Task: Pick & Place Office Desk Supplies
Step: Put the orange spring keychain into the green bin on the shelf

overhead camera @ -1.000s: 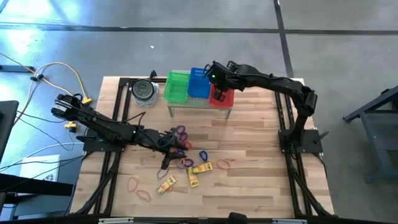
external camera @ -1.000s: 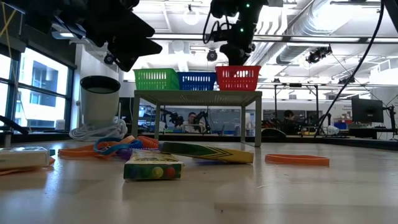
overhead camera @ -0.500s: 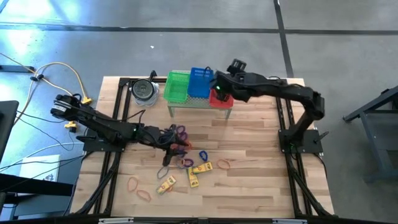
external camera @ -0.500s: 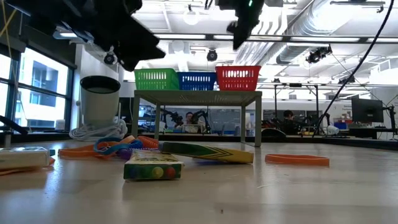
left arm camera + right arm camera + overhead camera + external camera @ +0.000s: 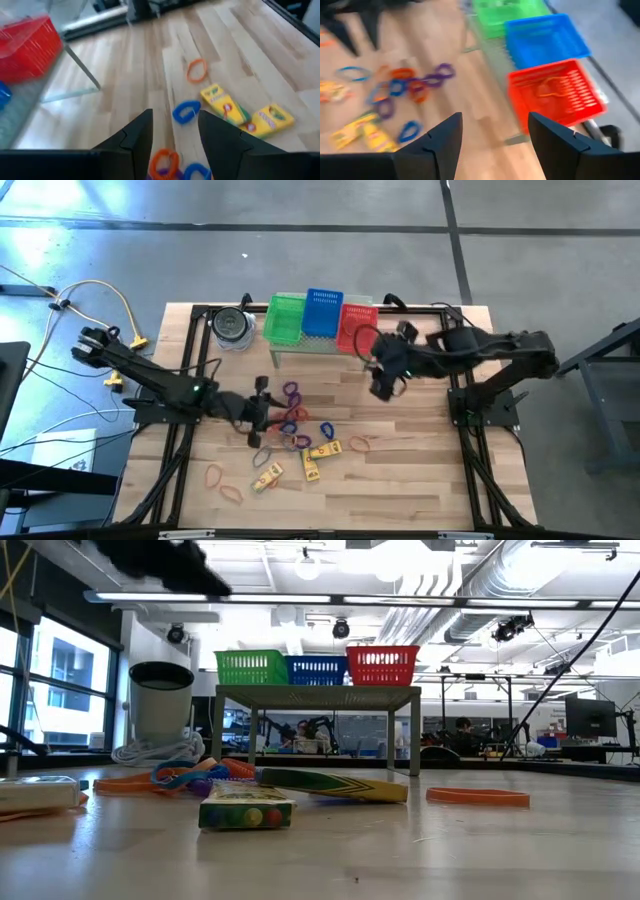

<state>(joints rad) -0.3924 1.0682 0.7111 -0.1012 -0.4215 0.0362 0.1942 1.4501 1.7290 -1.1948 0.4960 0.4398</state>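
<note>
The left gripper (image 5: 257, 412) hung well above the table's middle, fingers parted and empty, while the right gripper (image 5: 385, 378) hovered open, arm bent inward.

Three mesh baskets in a row: one green basket (image 5: 285, 320), one blue basket (image 5: 322, 313), one red basket (image 5: 357, 328). One round lidded tin (image 5: 232, 327). Three yellow boxes (image 5: 323, 450) on the tabletop (image 5: 420, 480). Three orange loops (image 5: 360, 444) lying apart from the rest, plus one orange band (image 5: 550, 87) inside the red basket. One lone blue loop (image 5: 326, 429). One tangled heap (image 5: 288, 415) of purple, blue and orange loops, too knotted to count.
</note>
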